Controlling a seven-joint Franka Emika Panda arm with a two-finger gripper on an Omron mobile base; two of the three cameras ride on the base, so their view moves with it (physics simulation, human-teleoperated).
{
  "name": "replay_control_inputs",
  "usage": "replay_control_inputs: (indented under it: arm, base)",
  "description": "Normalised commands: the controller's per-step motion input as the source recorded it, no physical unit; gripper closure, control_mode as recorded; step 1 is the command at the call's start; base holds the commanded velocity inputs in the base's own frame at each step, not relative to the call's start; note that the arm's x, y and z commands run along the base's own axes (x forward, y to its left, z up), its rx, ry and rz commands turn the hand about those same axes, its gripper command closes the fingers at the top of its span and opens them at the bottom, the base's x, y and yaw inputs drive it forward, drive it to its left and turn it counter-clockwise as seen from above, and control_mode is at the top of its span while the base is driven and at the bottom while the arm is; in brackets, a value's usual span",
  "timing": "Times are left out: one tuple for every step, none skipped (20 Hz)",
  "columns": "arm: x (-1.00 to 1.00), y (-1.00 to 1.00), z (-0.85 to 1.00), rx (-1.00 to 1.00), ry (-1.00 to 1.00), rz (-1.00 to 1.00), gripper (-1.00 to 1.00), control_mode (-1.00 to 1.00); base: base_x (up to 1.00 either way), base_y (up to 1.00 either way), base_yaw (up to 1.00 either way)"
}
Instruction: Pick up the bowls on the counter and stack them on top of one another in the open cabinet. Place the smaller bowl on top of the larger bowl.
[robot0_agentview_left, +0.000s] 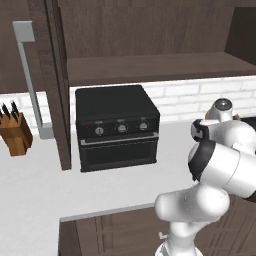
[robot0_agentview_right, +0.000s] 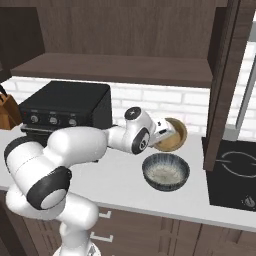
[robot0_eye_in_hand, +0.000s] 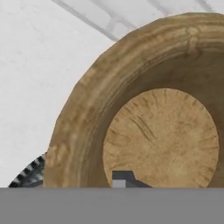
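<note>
A tan wooden bowl (robot0_agentview_right: 175, 136) hangs tilted above the counter (robot0_agentview_right: 115, 175), its inside turned outward. My gripper (robot0_agentview_right: 166, 133) is shut on its rim. In the hand view the wooden bowl (robot0_eye_in_hand: 162, 131) is very close, with one fingertip (robot0_eye_in_hand: 124, 178) inside it against the wall. Just below it, a dark blue ribbed bowl (robot0_agentview_right: 166, 171) with a pale inside stands upright on the counter; its rim (robot0_eye_in_hand: 27, 176) peeks out at the lower left of the hand view. The open cabinet's shelf (robot0_agentview_right: 115, 67) runs above, bare, also seen as the shelf (robot0_agentview_left: 155, 67) in the left base view.
A black toaster oven (robot0_agentview_left: 117, 127) sits on the counter left of the bowls. The cabinet door (robot0_agentview_right: 222, 85) stands open at the right, above a black cooktop (robot0_agentview_right: 230, 170). A knife block (robot0_agentview_left: 15, 132) stands far left. White brick wall (robot0_agentview_right: 150, 102) behind.
</note>
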Motion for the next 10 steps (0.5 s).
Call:
replay_control_inputs:
  arm:
    - [-0.82, 0.11, 0.32, -0.03, 0.35, -0.03, 1.0, -1.0]
    - [-0.74, 0.11, 0.29, -0.01, 0.36, -0.02, 1.0, -1.0]
    - [-0.56, 0.14, 0.15, 0.0, 0.39, -0.01, 1.0, -1.0]
    - [-0.46, 0.14, 0.0, 0.0, 0.38, 0.0, 1.0, -1.0]
    - [-0.32, 0.0, 0.0, 0.0, 0.38, 0.0, 1.0, -1.0]
    - [-0.26, 0.0, 0.0, 0.0, 0.39, 0.0, 1.0, -1.0]
    - [-0.24, 0.0, 0.0, 0.01, 0.36, 0.0, 1.0, -1.0]
    - [-0.16, 0.0, -0.09, 0.07, 0.33, 0.0, 1.0, -1.0]
    - [-0.21, 0.0, -0.23, 0.13, 0.09, 0.0, 1.0, -1.0]
    - [-0.06, -0.06, -0.37, 0.23, 0.0, 0.0, 1.0, -1.0]
  base:
    - [0.0, 0.0, 0.0]
    - [0.0, 0.0, 0.0]
    - [0.0, 0.0, 0.0]
    - [0.0, 0.0, 0.0]
    - [0.0, 0.0, 0.0]
    - [0.0, 0.0, 0.0]
    - [0.0, 0.0, 0.0]
    - [0.0, 0.0, 0.0]
    - [0.0, 0.0, 0.0]
    - [0.0, 0.0, 0.0]
